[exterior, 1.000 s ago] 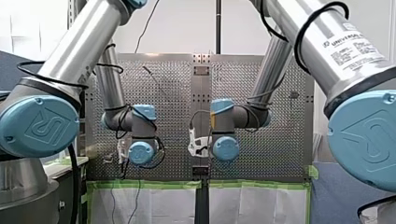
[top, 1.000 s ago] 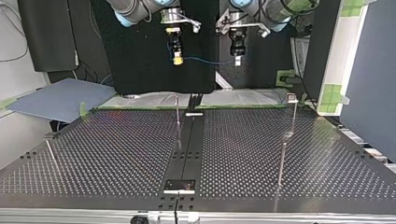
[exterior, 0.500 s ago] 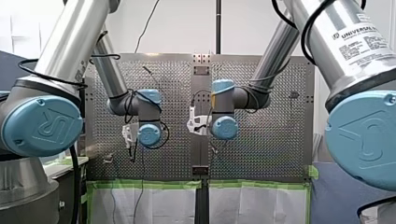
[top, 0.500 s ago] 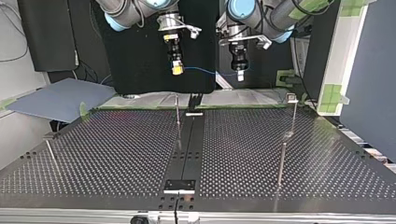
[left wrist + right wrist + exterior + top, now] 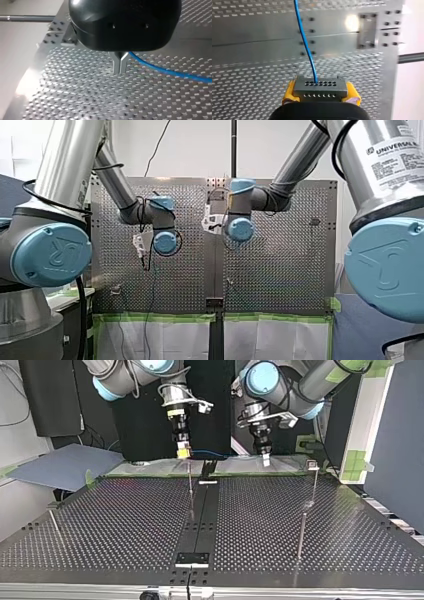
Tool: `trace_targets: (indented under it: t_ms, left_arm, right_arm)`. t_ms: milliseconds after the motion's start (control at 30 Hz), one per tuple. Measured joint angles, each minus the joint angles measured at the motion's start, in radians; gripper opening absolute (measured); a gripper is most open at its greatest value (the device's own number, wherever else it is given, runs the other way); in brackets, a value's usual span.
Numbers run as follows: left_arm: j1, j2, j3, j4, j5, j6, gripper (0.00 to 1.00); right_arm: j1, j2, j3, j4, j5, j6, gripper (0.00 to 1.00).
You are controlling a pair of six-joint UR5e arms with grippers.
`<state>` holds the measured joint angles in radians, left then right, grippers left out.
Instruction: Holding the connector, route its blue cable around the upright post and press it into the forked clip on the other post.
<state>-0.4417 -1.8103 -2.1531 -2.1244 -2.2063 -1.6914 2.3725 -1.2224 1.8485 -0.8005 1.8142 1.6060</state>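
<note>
In the right wrist view a grey connector with rows of holes sits between yellow pads; my right gripper is shut on it. The blue cable leaves it ahead, over the perforated table. In the top view my right gripper hangs just above the thin upright post, and the cable runs across to my left gripper. Its metal fingers are shut on the cable. A post with a clip head stands at the top view's right, beside my left gripper.
Two more thin posts stand on the table, one at the top view's right front and one at its left. A dark centre strip ends in a small bracket. A grey-blue mat lies beyond the far left edge.
Both grippers have risen in the front view, carrying the connector and cable with them.
</note>
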Motion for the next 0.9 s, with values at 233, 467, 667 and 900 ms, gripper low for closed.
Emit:
trace_targets:
  t_ms: [233, 467, 667, 900]
  left_arm:
    - [0.059, 0.061, 0.024, -0.061, 0.043, 0.004, 0.0]
    - [0.118, 0.12, 0.033, -0.12, 0.048, 0.001, 0.0]
    - [0.164, 0.166, 0.058, -0.166, 0.046, -0.014, 0.0]
    - [0.217, 0.22, 0.11, -0.22, 0.044, -0.029, 0.0]
  right_arm:
    - [-0.017, -0.045, -0.055, 0.052, -0.055, -0.008, 0.0]
    - [-0.015, -0.037, -0.114, 0.101, -0.114, -0.014, 0.0]
    - [-0.006, 0.001, -0.163, 0.148, -0.157, -0.033, 0.0]
    - [0.004, 0.048, -0.216, 0.196, -0.181, -0.043, 0.0]
